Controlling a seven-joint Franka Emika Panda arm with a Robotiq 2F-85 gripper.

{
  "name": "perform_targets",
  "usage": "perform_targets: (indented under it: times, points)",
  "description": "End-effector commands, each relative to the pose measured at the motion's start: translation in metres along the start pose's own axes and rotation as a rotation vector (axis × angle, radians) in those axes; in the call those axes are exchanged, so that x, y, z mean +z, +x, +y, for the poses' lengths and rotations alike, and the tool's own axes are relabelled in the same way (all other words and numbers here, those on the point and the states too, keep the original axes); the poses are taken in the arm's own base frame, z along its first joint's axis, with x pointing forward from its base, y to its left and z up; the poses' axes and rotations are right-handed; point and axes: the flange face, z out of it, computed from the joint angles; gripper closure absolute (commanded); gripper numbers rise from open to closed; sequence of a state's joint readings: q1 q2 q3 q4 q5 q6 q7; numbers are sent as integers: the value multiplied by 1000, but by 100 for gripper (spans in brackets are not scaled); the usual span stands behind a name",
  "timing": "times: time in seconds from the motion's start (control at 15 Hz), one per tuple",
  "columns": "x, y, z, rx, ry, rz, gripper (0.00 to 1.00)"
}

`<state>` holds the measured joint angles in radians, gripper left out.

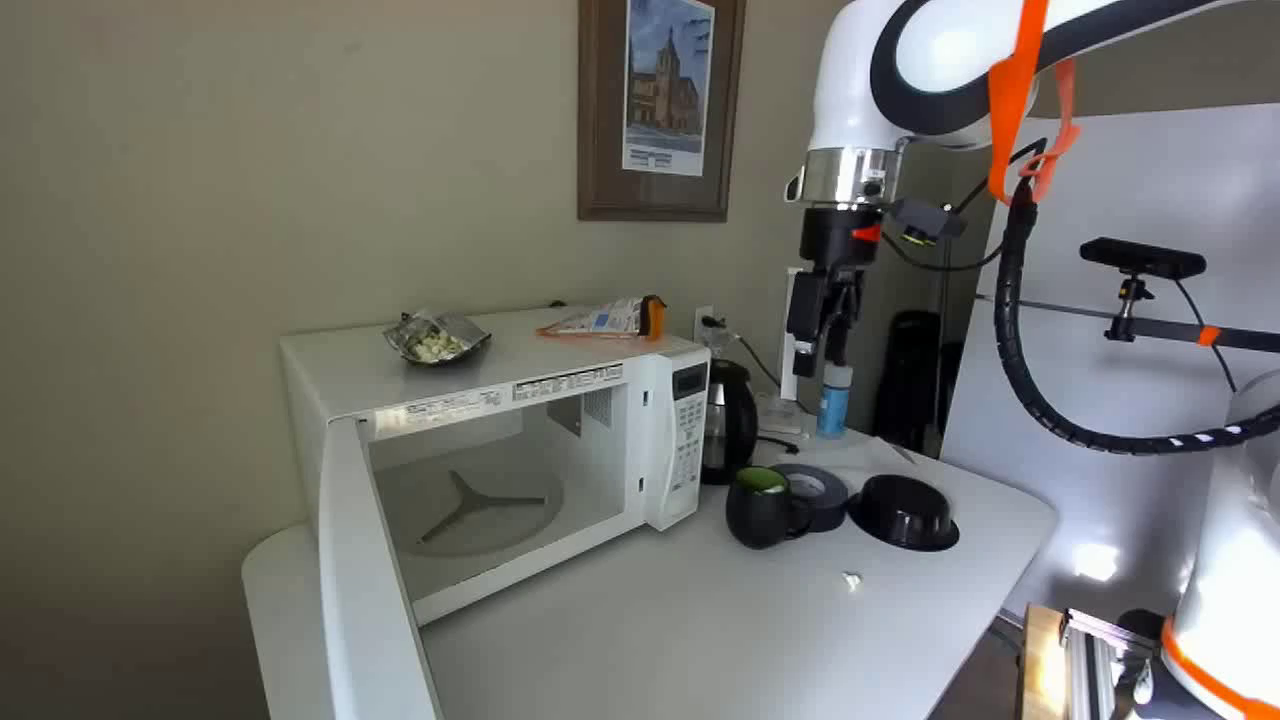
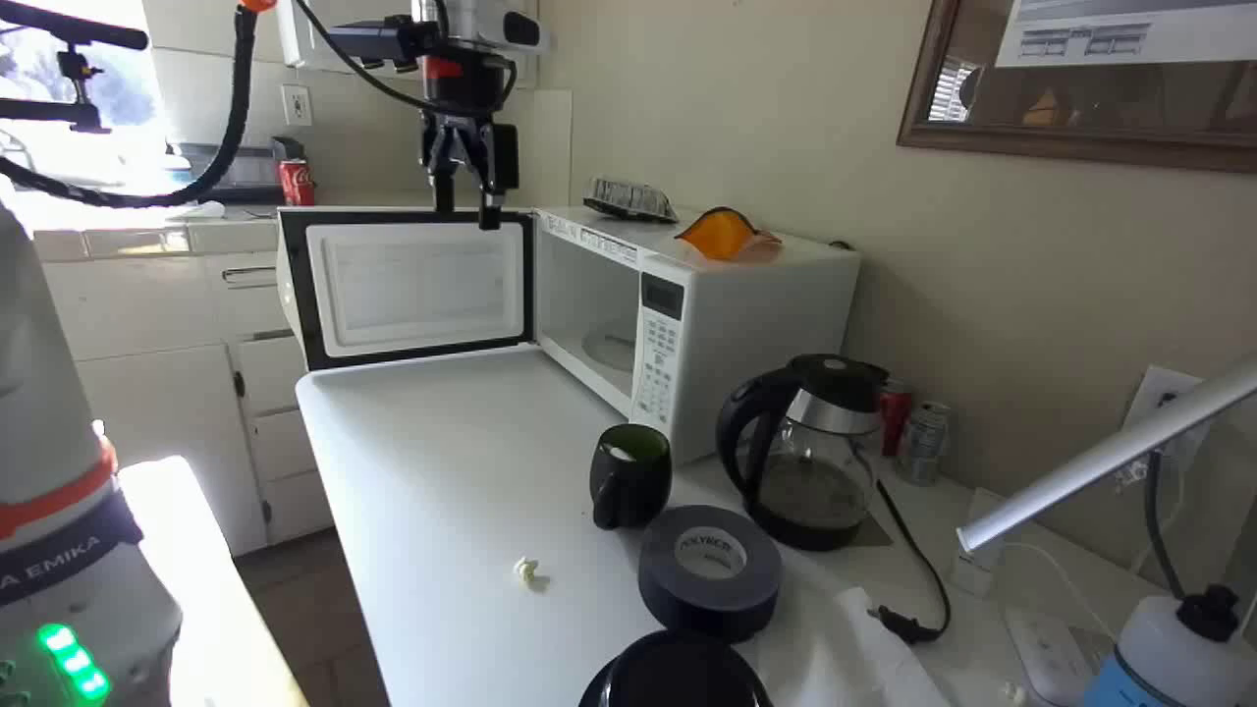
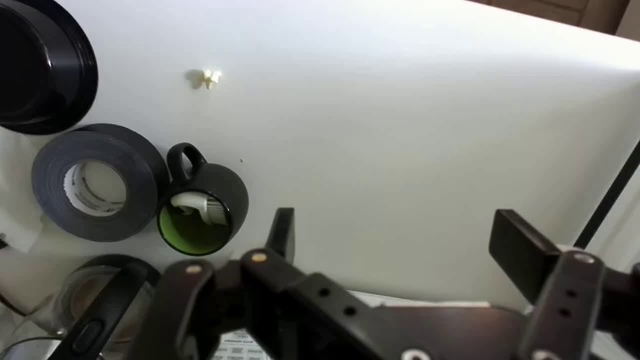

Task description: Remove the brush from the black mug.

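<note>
Jaws parted, brush (image 3: 202,202) in mug (image 3: 229,186), bristles (image 3: 216,212) wrist-view only

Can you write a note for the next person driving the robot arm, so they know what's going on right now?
Gripper: the black two-fingered gripper is open and empty, up above the white tabletop.
Things: the white brush with pale bristles is in the squat black mug with a green interior, beside the dark grey roll of tape.
Done: no removal yet; the brush is ungripped.
Left: grip the brush and lift it clear of the mug.
</note>
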<state>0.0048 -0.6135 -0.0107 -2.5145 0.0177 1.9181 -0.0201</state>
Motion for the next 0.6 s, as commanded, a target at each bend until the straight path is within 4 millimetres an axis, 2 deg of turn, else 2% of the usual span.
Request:
perform_targets:
  times: [0.0, 0.53]
  points:
    - [-1, 0, 0, 0, 0, 0, 0]
    - [1, 1, -2, -5, -3, -5, 0]
